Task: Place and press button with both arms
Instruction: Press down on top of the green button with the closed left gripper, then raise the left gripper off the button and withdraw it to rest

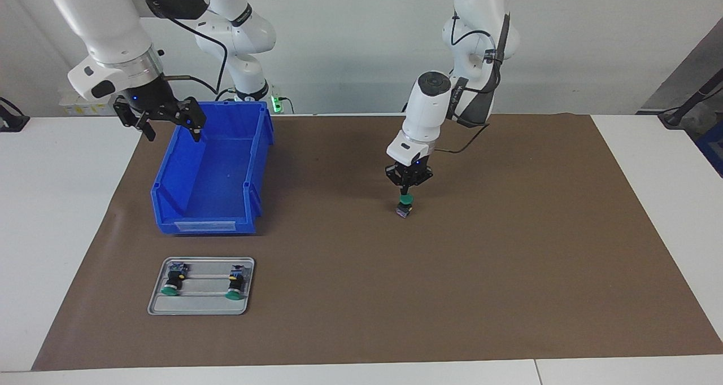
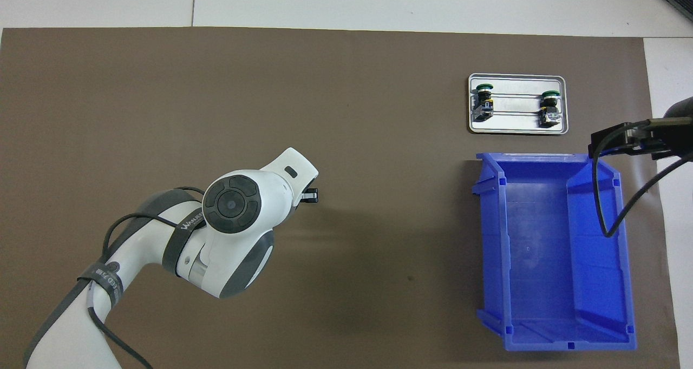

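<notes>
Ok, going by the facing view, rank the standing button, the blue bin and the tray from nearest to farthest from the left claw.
1. Button: standing on the mat directly under the shut left claw, whose tips sit at its green cap.
2. Bin: toward the right arm's end, with the open right claw above its rim.
3. Tray: farther from the robots than the bin, holding two more buttons.
</notes>
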Available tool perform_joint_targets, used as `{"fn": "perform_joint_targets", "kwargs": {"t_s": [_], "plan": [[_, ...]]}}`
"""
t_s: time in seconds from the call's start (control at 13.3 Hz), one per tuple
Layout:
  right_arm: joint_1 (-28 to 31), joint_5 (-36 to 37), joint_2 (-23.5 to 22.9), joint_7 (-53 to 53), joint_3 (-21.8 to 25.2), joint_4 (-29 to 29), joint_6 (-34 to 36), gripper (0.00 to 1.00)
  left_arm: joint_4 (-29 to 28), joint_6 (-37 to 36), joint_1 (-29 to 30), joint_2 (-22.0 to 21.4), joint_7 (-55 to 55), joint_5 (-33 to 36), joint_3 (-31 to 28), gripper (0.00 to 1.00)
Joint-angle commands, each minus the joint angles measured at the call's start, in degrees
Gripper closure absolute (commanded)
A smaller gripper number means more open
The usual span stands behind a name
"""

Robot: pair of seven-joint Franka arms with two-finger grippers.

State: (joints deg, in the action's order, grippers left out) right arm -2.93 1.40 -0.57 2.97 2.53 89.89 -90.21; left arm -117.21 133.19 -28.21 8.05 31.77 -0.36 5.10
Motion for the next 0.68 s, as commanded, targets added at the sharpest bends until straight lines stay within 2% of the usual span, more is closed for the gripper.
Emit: {"fn": "perform_joint_targets", "kwargs": {"t_s": [0.0, 0.23, 0.45, 0.6], "plan": [[0.29, -0.26, 1.01, 0.37, -0.24, 1.16, -0.23, 0.0, 9.25, -8.37, 0.61, 1.97, 0.66, 1.33, -0.62, 1.0], [0.29, -0.26, 1.01, 0.37, -0.24, 1.08, -0.23, 0.0, 14.18, -16.79, 4.82, 0.83, -2.92, 1.42, -0.79, 1.0], [0.29, -0.26, 1.1, 0.37, -0.24, 1.08, -0.23, 0.0, 20.51, -26.47, 11.4, 0.65, -13.71, 1.33, -0.79, 1.0], [0.29, -0.26, 1.01, 0.37, -0.24, 1.17, -0.23, 0.0, 21.23, -29.2, 16.24, -0.57, -21.18, 1.42, -0.79, 1.0]]}}
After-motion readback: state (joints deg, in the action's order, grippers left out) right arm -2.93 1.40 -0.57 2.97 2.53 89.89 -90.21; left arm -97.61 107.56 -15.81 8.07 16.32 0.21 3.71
